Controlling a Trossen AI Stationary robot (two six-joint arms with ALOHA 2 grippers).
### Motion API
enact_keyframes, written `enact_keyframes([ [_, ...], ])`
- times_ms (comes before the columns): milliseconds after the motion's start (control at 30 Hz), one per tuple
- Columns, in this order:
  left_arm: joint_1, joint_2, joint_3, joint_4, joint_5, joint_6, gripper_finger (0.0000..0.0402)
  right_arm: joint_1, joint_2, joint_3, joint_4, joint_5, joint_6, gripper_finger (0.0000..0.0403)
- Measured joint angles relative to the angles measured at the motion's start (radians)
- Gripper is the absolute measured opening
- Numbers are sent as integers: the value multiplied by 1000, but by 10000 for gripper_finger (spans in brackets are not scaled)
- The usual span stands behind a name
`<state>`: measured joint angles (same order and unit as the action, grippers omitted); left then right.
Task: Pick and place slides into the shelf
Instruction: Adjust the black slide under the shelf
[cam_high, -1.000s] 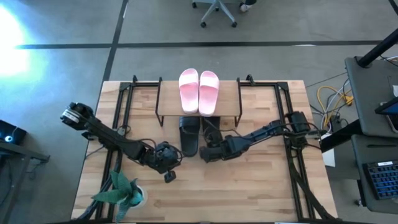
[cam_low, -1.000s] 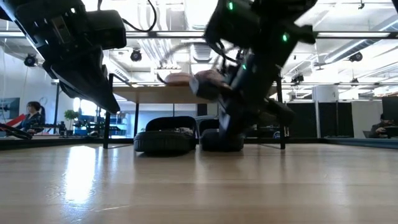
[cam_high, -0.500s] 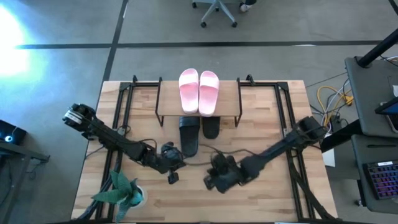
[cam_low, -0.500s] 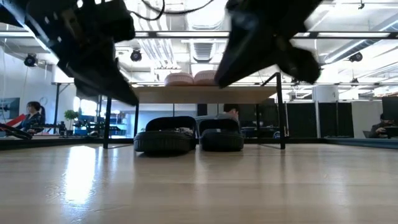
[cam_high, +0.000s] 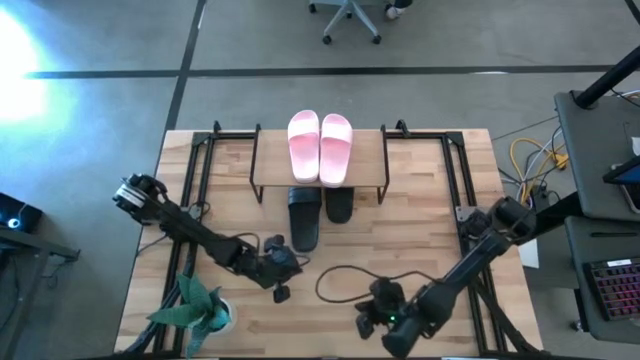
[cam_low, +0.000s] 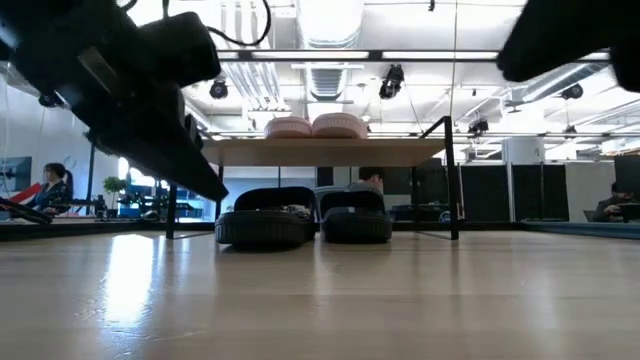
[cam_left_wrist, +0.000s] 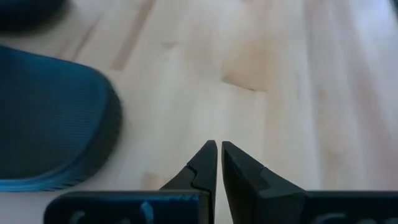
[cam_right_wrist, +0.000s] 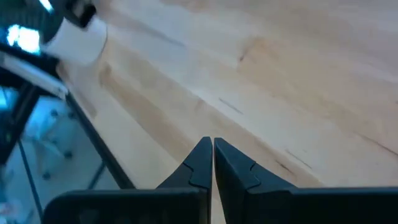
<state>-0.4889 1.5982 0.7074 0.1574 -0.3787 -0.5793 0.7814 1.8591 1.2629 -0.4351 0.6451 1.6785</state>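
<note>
The light pink pair of slides (cam_high: 320, 147) lies side by side on the top board of the shelf (cam_high: 367, 160). In the low view it shows as pink slides (cam_low: 313, 126) on the shelf board (cam_low: 400, 151). The dark pair sits on the table under the board: the left dark slide (cam_high: 305, 218) with its heel sticking out toward the near side, the right dark slide (cam_high: 339, 204) farther in. My left gripper (cam_high: 281, 293) hangs shut just near of the left dark slide's heel (cam_left_wrist: 50, 124). My right gripper (cam_high: 362, 325) is shut, close to the table's near edge.
A green plant in a white pot (cam_high: 198, 310) stands at the near left corner and shows as a white pot (cam_right_wrist: 74, 37) in the right wrist view. A black cable (cam_high: 340, 280) loops above the table between the arms. Black frame rails (cam_high: 200, 170) run along both sides.
My right gripper has drawn back from the right dark slide under the shelf, toward the table's near edge and somewhat right. That slide stays under the board. My left gripper has shifted a little toward the near edge and right.
</note>
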Motion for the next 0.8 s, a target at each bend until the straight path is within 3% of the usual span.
enact_keyframes([
  [133, 2, 37, 0, 0, -88, -16, 8, 35, 0, -29, -9, 80, 133, 8],
  [267, 27, 71, 1, -1, -95, -15, 8, 46, 1, -45, -33, 89, 208, 9],
  [433, 68, 100, 1, -6, -99, -4, 8, 44, 1, -49, -59, 90, 217, 9],
  [800, 234, 93, 1, -17, -111, 170, 8, 14, 1, -49, -63, 91, 215, 9],
])
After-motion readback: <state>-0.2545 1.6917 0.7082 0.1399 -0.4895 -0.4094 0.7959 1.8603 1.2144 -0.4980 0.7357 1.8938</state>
